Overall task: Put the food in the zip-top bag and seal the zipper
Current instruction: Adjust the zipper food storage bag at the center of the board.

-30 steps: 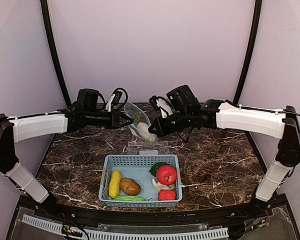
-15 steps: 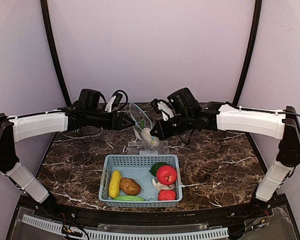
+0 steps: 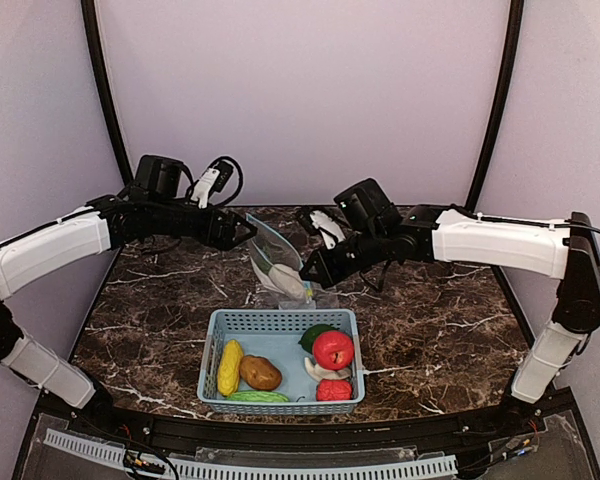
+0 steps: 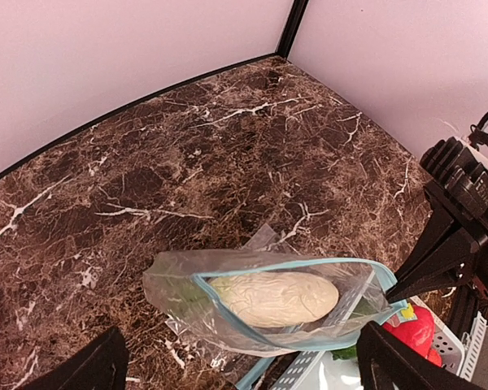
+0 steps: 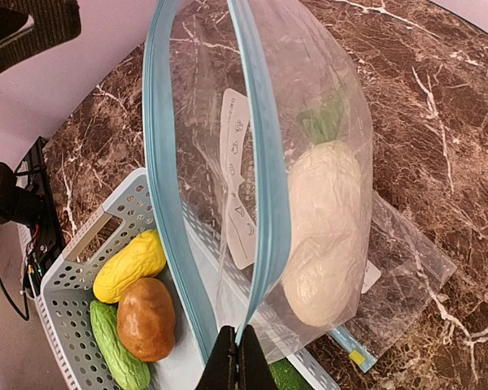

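The clear zip-top bag with a blue zipper rim hangs mouth-open over the table, just behind the basket. A white radish with green leaves lies inside it. My right gripper is shut on the bag's blue rim and holds it up alone. My left gripper is open, a little left of and above the bag, touching nothing. The other food lies in the basket: yellow corn, brown potato, green pod, red apple, dark green fruit, white mushroom, small red fruit.
The light blue plastic basket stands near the table's front middle, right below the hanging bag. Dark marble tabletop spreads to both sides and behind. Pale walls with black corner posts close in the back.
My left gripper opened, let go of the bag and drew back up and to the left. The bag sagged lower, held only by the right gripper.
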`<state>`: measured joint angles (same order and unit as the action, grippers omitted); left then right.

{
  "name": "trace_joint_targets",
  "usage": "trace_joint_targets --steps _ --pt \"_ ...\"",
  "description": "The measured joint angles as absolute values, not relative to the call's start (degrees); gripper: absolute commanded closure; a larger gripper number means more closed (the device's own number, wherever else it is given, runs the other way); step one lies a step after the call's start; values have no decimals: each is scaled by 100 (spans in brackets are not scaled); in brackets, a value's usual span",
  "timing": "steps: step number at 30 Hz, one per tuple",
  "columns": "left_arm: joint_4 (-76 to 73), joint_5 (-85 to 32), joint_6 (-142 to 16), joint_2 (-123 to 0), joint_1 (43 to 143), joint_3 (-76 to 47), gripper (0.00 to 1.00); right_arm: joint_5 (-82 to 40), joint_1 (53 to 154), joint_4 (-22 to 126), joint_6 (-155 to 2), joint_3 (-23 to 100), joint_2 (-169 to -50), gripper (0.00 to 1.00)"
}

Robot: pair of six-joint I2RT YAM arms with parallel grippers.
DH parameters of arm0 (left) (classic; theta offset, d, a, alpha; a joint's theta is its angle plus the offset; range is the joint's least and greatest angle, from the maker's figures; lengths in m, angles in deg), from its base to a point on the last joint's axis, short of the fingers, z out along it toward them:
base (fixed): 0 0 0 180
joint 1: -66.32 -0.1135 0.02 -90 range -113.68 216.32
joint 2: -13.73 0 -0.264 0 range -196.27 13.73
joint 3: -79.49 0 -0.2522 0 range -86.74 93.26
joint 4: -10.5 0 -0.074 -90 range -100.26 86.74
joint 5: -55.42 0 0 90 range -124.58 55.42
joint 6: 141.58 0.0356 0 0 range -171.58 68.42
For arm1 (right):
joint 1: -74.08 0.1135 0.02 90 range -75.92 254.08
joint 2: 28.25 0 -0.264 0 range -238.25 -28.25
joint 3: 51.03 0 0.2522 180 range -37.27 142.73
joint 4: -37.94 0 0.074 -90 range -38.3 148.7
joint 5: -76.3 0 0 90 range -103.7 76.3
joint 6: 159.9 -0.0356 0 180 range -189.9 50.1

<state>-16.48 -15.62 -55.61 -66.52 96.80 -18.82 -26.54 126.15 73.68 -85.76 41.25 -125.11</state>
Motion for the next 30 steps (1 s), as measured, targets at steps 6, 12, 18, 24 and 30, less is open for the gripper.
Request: trace_joint_targets --steps 6,12,18,24,30 --pt "-1781 -1575 -5176 -6600 9680 -1834 11 -2831 12615 7492 -8368 4125 -12511 100" --pt "-1919 -1481 -4938 -6600 9680 -1826 25 -2936 12620 7553 -8253 4125 -12511 100" --pt "-1986 -1437 -4755 -6600 9680 -1826 40 -3032 12674 7575 -8139 4131 -12511 100" --pt "-2015 -1422 -4665 -6600 9680 -1826 55 -3065 12773 7597 -8045 4147 -12511 100" --pt "-2035 -1352 -4597 -6600 9680 -1821 41 -3059 12777 7630 -8019 4147 -12511 100"
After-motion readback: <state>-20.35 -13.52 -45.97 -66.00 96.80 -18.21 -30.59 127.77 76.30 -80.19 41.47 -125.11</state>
